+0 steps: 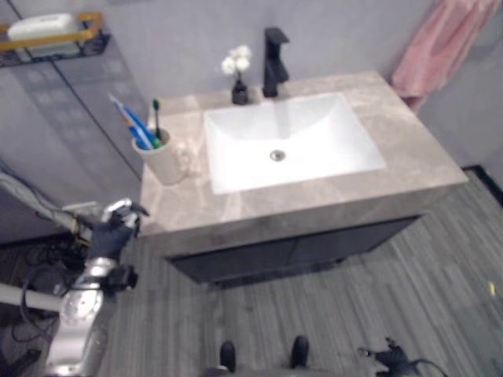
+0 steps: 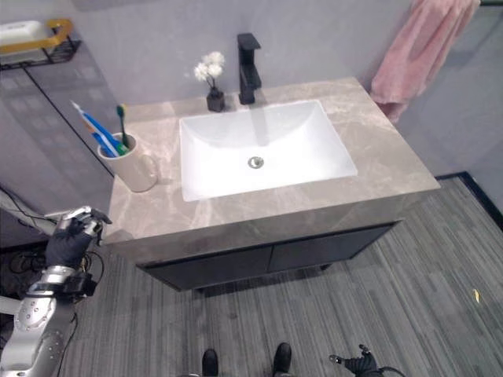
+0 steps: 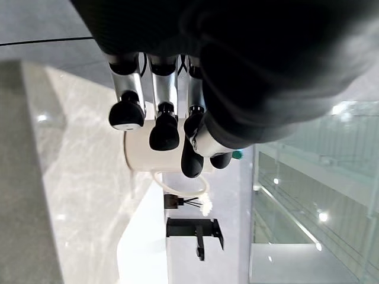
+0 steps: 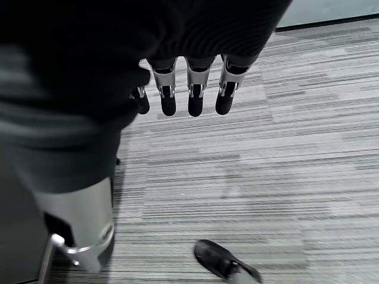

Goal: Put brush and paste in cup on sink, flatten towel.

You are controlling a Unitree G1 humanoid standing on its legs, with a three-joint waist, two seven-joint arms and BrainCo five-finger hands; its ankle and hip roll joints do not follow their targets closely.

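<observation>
A cream cup (image 1: pixel 165 159) stands on the left side of the marble sink counter (image 1: pixel 409 149). A green-headed toothbrush (image 1: pixel 156 119) and a blue paste tube (image 1: pixel 134 124) are in it. A pink towel (image 1: pixel 440 45) hangs bunched on the wall past the counter's right back corner. My left hand (image 1: pixel 112 229) hovers by the counter's left front corner, fingers loosely bent and holding nothing; its wrist view looks past the fingers (image 3: pixel 164 127) at the cup (image 3: pixel 137 158). Low over the floor, my right hand (image 2: pixel 360 364) hangs with relaxed fingers (image 4: pixel 197 100), empty.
A white basin (image 1: pixel 291 141) fills the counter's middle, with a black faucet (image 1: pixel 274 59) and a small vase of white flowers (image 1: pixel 238 75) behind it. A wall shelf (image 1: pixel 51 35) at the upper left holds a white item. Dark cabinet doors (image 1: pixel 291 251) sit below, above a grey striped floor (image 1: pixel 330 306).
</observation>
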